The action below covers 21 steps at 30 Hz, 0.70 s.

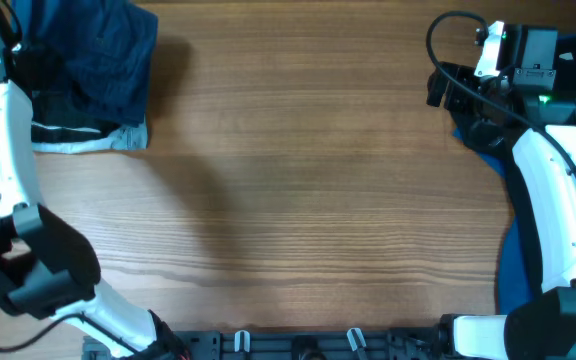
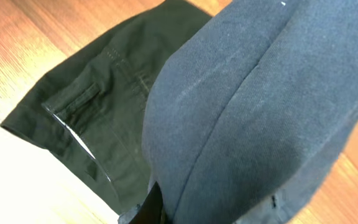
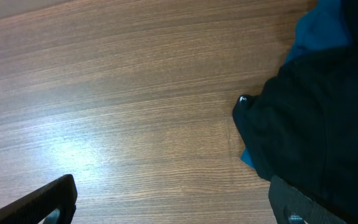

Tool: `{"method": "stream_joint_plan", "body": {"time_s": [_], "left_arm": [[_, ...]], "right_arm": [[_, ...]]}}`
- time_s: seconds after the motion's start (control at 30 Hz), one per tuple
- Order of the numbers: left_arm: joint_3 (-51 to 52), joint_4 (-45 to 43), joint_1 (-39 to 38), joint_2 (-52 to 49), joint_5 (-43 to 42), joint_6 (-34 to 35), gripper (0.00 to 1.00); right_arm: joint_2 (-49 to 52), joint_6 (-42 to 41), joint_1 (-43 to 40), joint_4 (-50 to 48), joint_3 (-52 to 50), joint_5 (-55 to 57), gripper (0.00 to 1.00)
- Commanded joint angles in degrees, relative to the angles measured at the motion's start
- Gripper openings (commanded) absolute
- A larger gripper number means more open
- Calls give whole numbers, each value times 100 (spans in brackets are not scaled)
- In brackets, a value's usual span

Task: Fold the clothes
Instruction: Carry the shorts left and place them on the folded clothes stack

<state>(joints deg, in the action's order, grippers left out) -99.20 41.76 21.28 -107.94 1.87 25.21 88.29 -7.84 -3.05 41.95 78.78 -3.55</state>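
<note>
Placement: left gripper, clenched on navy shorts, should lower them squarely onto the folded stack at the table's far left corner before releasing. Right gripper hovers released near the unfolded pile at the right edge.

White arm shells, blk joints, blk cable loop on R, green LED, blk fingers.
</note>
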Motion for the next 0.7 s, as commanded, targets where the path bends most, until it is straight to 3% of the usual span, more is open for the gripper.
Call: {"method": "stream_joint_plan", "body": {"time_s": [0.0,0.27,0.67], "left_arm": [[-131,-114,216,-315,28,101,4],[-120,-131,680,-555,52,227,4],[-120,-470,734,-1152,76,197,4]], "right_arm": [[66,20,28,-33,-48,101,100],[66,20,28,-33,-48,101,100],[66,20,28,-33,-48,103,100]]}}
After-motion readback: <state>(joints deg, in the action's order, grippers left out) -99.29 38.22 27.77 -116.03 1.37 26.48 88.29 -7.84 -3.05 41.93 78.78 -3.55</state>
